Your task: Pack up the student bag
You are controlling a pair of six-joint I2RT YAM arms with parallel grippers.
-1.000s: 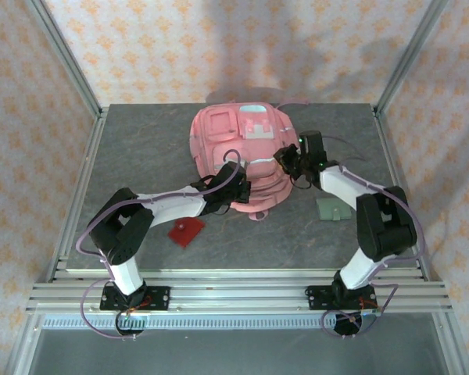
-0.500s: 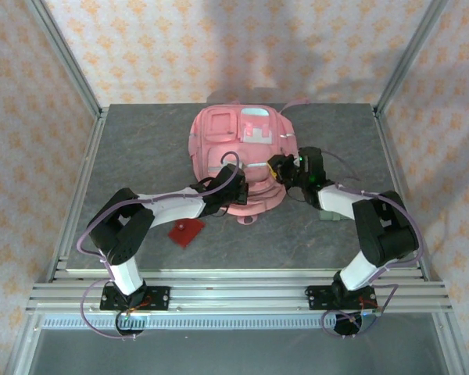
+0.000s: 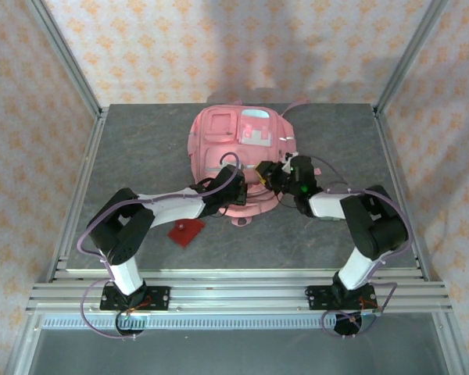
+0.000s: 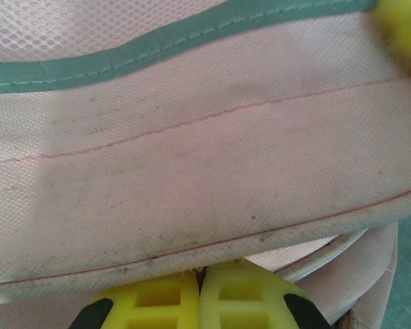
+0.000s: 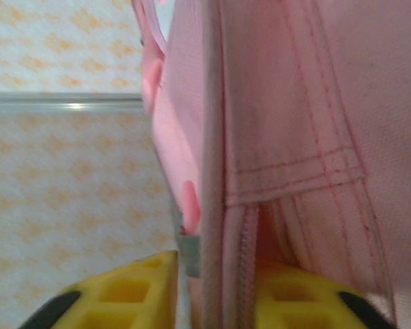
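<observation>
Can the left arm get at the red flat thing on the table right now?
Probably yes: the red flat thing lies uncovered on the table close by, but the left claw is shut against the student bag and would need to draw back and open first.

No legible text or labels anywhere

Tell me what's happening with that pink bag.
Both arms are working on the student bag, which lies in the middle of the table. The left gripper is shut at the bag's near edge; whether it pinches any fabric is unclear. The right gripper is open around a fold of fabric with a zip on the bag's right side. A flat red item lies on the table beside the left arm, outside the bag.
</observation>
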